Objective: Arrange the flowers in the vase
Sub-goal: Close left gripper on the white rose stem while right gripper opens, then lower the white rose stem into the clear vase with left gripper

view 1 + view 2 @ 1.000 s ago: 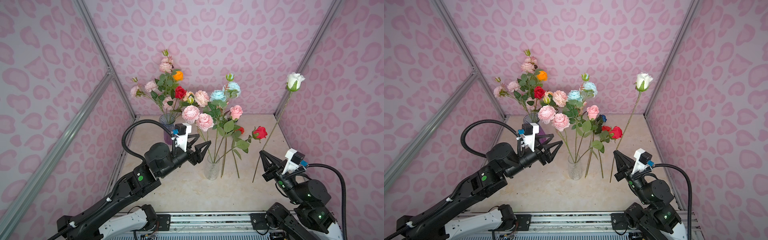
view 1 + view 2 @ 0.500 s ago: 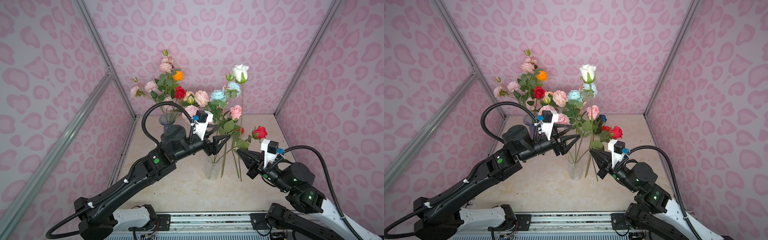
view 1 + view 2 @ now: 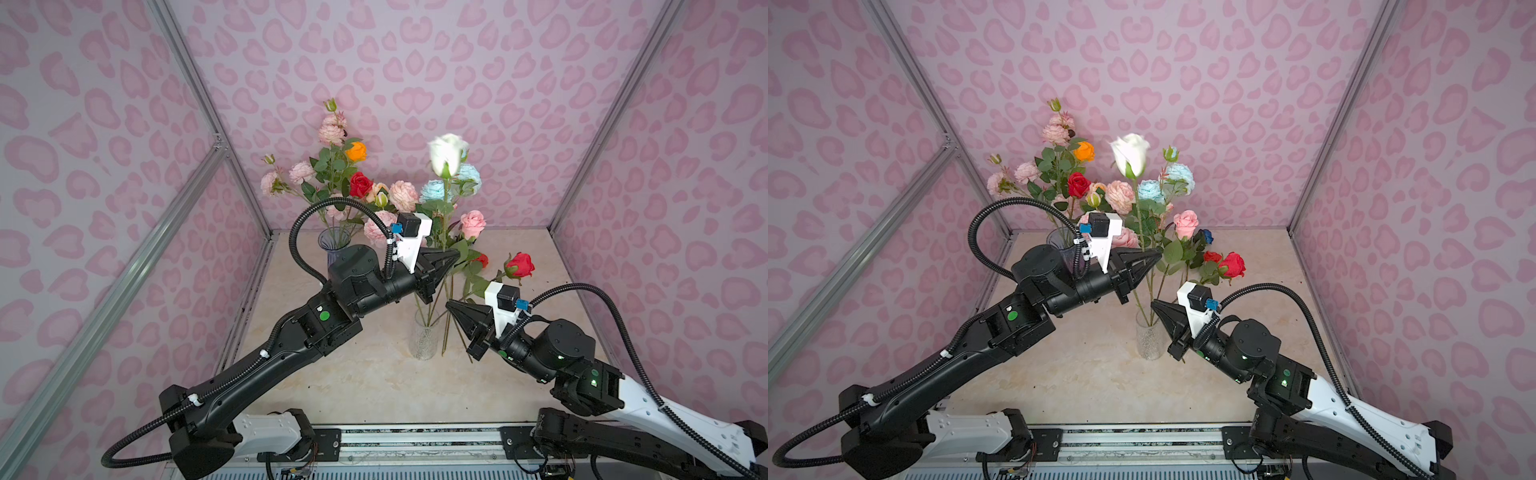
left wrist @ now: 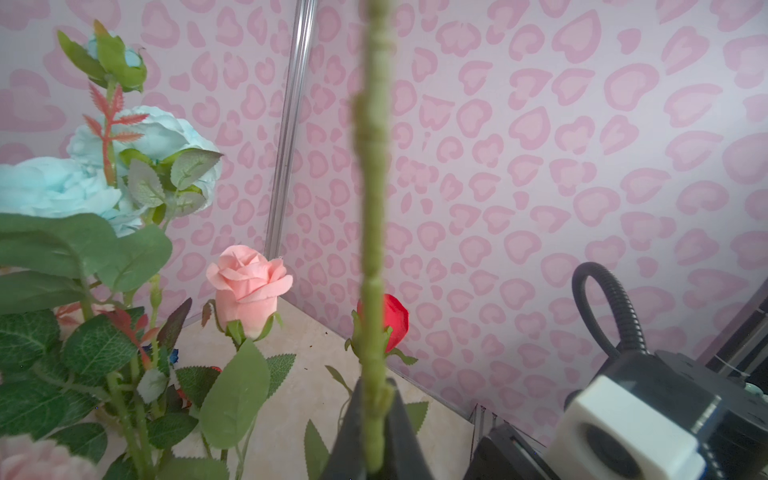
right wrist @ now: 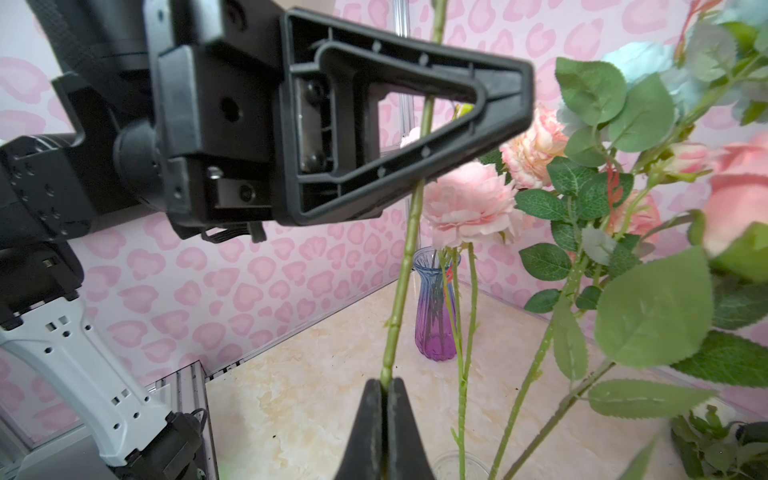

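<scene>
White rose (image 3: 446,156) gripped on its stem (image 4: 372,208) by both arms, upper centre of a top view.
Left gripper (image 3: 456,256) is clamped high on the stem, right gripper (image 3: 450,304) clamped lower, just beside the crowded clear vase (image 3: 424,345) at centre frame. Risk: with both jaws tight, any mismatch between the arms could bend or yank the stem; flowers (image 3: 473,222) already in the vase could snag it; a nudge could tip the vase.

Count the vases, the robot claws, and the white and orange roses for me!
Vases: 2, the blue-to-purple glass vase and the clear glass vase
Robot claws: 2, the black left gripper and the black right gripper
White: 1, the white long-stemmed rose
Orange: 1, the small orange rose
Total: 6
</scene>
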Controlling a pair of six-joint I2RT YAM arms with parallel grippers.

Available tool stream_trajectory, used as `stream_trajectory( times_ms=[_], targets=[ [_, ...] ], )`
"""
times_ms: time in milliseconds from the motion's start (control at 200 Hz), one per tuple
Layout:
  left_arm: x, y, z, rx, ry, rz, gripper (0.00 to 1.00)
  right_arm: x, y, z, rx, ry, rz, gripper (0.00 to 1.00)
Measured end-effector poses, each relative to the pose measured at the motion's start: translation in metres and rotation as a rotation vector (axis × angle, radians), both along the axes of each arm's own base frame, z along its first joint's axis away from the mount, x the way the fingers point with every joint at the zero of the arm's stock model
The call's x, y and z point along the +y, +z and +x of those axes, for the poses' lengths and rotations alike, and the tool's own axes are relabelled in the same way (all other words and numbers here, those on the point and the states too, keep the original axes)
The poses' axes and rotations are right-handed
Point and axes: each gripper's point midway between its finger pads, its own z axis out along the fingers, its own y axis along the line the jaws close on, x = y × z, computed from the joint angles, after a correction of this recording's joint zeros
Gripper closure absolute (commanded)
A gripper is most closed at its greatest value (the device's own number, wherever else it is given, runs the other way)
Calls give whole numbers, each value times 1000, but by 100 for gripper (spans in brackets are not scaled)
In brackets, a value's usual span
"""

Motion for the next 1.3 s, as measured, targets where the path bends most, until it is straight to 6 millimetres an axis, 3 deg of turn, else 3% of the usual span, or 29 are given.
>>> stream_trajectory(
  times_ms=[70,210,475,605,1000,1305],
  targets=[
    [2,1,0,-3,7,-1,96,1,0,0,1,2,-1,56],
    [7,5,5,-28,43,1,96,-3,5,-3,-9,8,18,42],
    [36,38,4,-172,157,31,97,-46,-1,-1,16,-120,20,39],
    [38,39,11,-211,196,75,97,-70,1,0,27,-192,46,39],
    [24,-10,31,-173,229,231,97,-85,-17,9,51,-287,-3,39],
    [14,-78,40,-80,219,324,95,-103,-23,9,70,-337,23,39]
  ],
)
